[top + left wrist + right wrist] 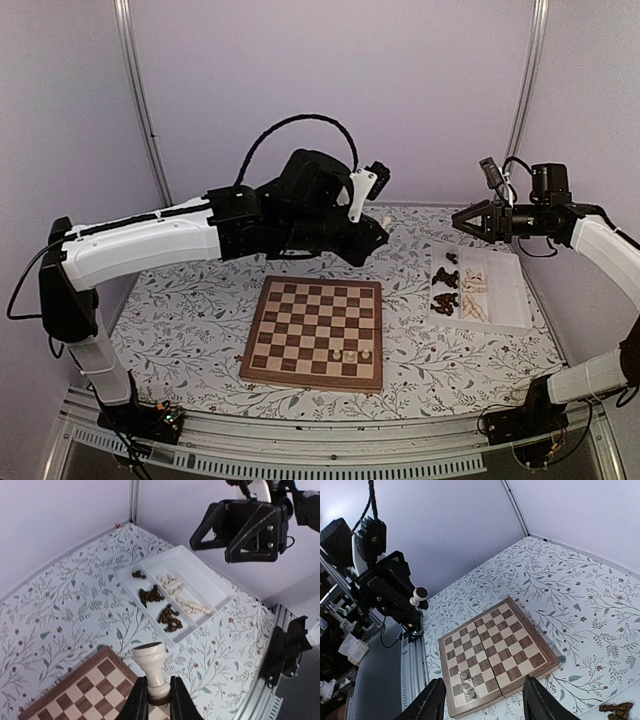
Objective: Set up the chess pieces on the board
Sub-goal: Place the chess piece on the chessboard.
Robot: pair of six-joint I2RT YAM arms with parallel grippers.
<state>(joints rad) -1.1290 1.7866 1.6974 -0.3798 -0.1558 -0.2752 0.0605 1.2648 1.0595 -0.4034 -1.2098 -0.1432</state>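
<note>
In the overhead view, the left gripper (382,232) is seen raised above the tabletop (190,300), beyond the far right corner of the board (315,330). It is closed on a pale chess piece (386,220). The board is laid flat in the middle of the tabletop, and three pale pieces (350,355) are stood in a line near its front edge, right of centre. A white tray (507,290) is set to the right of the board, apart from it. Dark pieces (446,290) are gathered in its left compartment and loose pale pieces (474,285) in the next. The right gripper (458,225) is held in the air over the tray's far end, jaws parted and empty.

In the left wrist view, the pale chess piece (154,670) is clamped at its top between the fingers (137,705), its flat base pointing away from them. A corner of the board (85,695) is seen at lower left. Further off lies the tray (210,580), and the right gripper (240,530) is seen spread open above it.

In the right wrist view, the fingers (434,700) are spread wide with nothing between them. The board (495,650) is seen below, the three pale pieces (465,685) lined up near one edge. The left gripper (416,599) is seen at left, raised, with the pale chess piece (420,594) in its grip.
</note>
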